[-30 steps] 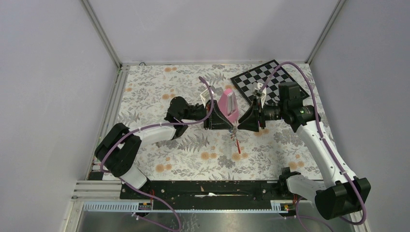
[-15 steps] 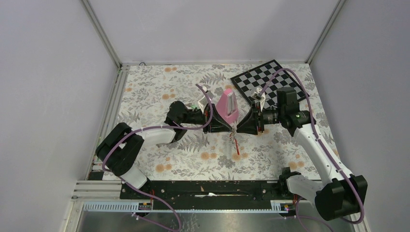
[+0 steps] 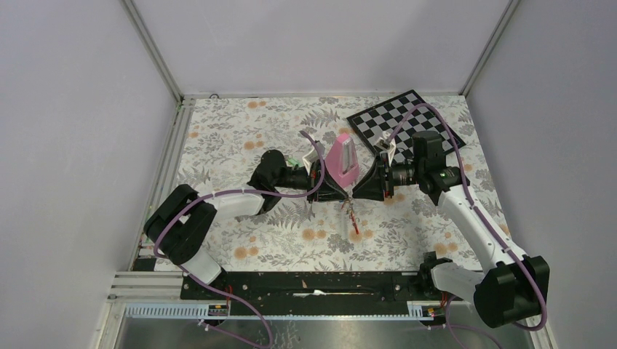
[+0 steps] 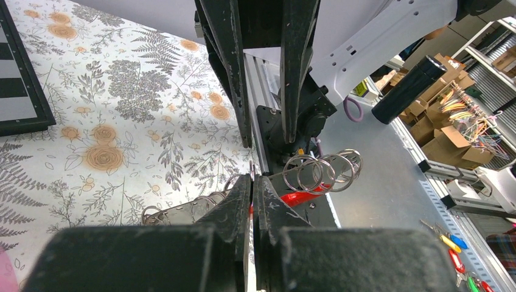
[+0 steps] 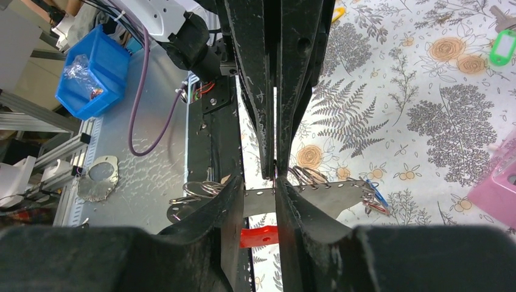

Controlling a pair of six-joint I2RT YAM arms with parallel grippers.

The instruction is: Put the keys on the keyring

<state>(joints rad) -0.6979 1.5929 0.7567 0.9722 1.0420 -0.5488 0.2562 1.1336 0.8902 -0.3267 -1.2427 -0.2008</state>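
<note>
Keyring (image 3: pixel 353 217) long axis runs near-far; red end nearest.

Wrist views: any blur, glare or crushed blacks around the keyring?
Left wrist: the keyring and its split rings are sharp, with small glints on the rings; the near fingers are very dark and soft. Right wrist: the keyring's grey bar is sharp, fingers dark with little detail. Top external: even light, soft shadows, keyring too small to resolve.
</note>
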